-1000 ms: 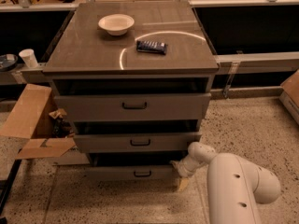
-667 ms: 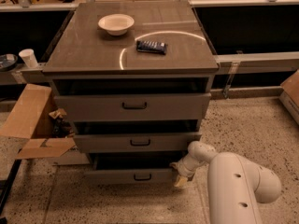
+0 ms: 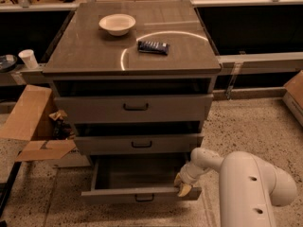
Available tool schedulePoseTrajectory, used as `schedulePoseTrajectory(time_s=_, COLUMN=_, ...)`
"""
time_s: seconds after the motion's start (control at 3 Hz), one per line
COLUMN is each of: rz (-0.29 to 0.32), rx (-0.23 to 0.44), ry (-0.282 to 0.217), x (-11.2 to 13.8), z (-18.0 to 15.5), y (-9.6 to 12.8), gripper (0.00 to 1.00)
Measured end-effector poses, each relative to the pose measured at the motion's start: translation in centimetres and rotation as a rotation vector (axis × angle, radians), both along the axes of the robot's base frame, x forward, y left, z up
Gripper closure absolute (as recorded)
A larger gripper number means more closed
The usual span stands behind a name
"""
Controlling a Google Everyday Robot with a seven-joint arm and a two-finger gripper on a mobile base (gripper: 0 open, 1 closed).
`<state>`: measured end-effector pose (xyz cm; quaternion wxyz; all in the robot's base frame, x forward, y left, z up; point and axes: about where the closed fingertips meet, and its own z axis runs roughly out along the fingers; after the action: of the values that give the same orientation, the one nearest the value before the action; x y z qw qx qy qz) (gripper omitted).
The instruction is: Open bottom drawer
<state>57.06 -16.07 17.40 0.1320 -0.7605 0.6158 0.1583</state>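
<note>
The bottom drawer point(image 3: 142, 195) of the grey-brown cabinet is pulled out toward me, showing its plain grey inside point(image 3: 137, 171). Its flat front carries a small black bar handle point(image 3: 144, 198). My gripper point(image 3: 182, 184) sits at the drawer's right front corner, its pale fingertips point(image 3: 183, 189) at the top edge of the front. The white arm point(image 3: 246, 183) reaches in from the lower right. The middle drawer point(image 3: 139, 143) and the top drawer point(image 3: 135, 108) stand above it, each pushed further in.
On the cabinet top point(image 3: 94, 51) lie a white bowl point(image 3: 117, 23) and a dark packet point(image 3: 153, 47). An open cardboard box point(image 3: 33, 126) stands at the left, with a paper cup point(image 3: 29, 58) behind it. Another box point(image 3: 294, 96) is at the right edge.
The bottom drawer has slid out toward me, and its inside now shows. My gripper has moved with it, staying at its right front corner.
</note>
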Motion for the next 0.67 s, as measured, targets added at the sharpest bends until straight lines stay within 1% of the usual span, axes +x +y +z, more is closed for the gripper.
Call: schedulePoseTrajectory(time_s=0.67, rz=0.0, rx=0.0, ry=0.0, x=0.0, z=0.0, y=0.0, gripper=0.29)
